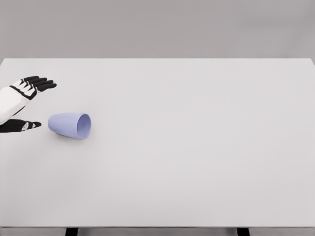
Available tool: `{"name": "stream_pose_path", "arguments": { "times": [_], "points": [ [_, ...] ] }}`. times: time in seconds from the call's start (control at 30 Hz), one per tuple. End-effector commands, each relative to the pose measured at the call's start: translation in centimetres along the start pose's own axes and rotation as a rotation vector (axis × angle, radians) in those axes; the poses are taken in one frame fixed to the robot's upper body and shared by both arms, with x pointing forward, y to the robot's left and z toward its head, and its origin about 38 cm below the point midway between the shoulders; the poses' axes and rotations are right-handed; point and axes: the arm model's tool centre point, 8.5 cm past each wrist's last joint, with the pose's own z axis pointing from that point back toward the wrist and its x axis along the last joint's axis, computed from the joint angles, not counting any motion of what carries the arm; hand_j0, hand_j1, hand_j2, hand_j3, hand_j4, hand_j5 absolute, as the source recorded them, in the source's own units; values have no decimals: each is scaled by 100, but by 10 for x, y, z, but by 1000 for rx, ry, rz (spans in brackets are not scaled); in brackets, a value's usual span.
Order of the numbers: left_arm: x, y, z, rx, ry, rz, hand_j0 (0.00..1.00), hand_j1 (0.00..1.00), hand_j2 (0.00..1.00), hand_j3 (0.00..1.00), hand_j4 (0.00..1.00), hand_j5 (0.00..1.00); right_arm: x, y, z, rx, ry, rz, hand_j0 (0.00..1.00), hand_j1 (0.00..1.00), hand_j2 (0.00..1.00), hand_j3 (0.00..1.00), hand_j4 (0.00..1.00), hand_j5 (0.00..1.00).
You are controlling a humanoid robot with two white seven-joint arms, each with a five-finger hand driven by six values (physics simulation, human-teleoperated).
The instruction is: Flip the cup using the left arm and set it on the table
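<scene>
A pale blue cup (70,125) lies on its side on the white table (187,147) at the left, its mouth facing right. My left hand (30,103) enters from the left edge and hovers just left of the cup's base. Its black fingers (42,82) stretch out to the right and the thumb (25,125) points toward the cup, a small gap away. The hand is open and holds nothing. My right arm does not appear in the head view.
The table's far edge (157,59) runs across the top against a grey wall. Its near edge (157,227) lies along the bottom of the view, with dark legs showing below.
</scene>
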Motion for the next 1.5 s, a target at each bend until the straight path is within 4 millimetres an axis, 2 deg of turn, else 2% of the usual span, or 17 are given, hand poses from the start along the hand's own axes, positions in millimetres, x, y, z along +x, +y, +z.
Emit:
{"name": "stream_pose_path", "arguments": {
  "times": [0.0,0.4,0.5,0.57,0.6,0.67,0.77,0.83,0.87,0.93,1.0,1.07,1.2,1.27,1.47],
  "points": [
    [0,1,0,3,0,3,100,100,100,100,100,100,2,0,0,0,-7,0,100,100,100,100,100,100],
    [3,2,-2,10,-10,1,100,100,100,100,100,100,-2,0,0,0,6,-1,100,100,100,100,100,100],
    [3,8,-6,35,-17,7,100,100,100,100,100,100,-2,0,0,0,6,-1,100,100,100,100,100,100],
    [8,19,-5,-7,-42,-4,99,99,99,99,99,99,-2,0,0,0,6,-1,100,100,100,100,100,100],
    [13,25,-5,-81,-72,37,96,96,96,96,96,96,-2,0,0,0,6,-1,100,100,100,100,100,100],
    [37,33,-5,-351,-200,139,96,96,96,96,96,96,-2,0,0,0,6,-1,100,100,100,100,100,100],
    [44,55,-16,-297,-253,195,97,97,97,97,97,97,-2,0,0,0,6,-1,100,100,100,100,100,100],
    [34,76,-34,-240,-138,262,96,96,96,96,96,96,-2,0,0,0,6,-1,100,100,100,100,100,100],
    [31,73,-48,-191,-80,345,97,97,97,97,97,97,-2,0,0,0,6,-1,100,100,100,100,100,100],
    [29,64,-58,-173,-30,425,97,97,97,97,97,97,-2,0,0,0,6,-1,100,100,100,100,100,100],
    [30,38,-62,-248,15,484,100,100,100,100,100,100,-2,0,0,0,6,-1,100,100,100,100,100,100],
    [22,27,-60,-313,129,534,100,100,100,100,100,100,-2,0,0,0,6,-1,100,100,100,100,100,100],
    [15,35,-51,-348,165,493,100,100,100,100,100,100,-2,0,0,0,6,-1,100,100,100,100,100,100],
    [15,31,-49,-376,173,485,100,100,100,100,100,100,-2,0,0,0,6,-1,100,100,100,100,100,100],
    [12,7,-47,-475,263,432,100,100,100,100,100,100,-2,0,0,0,6,-1,100,100,100,100,100,100]
  ]
}}
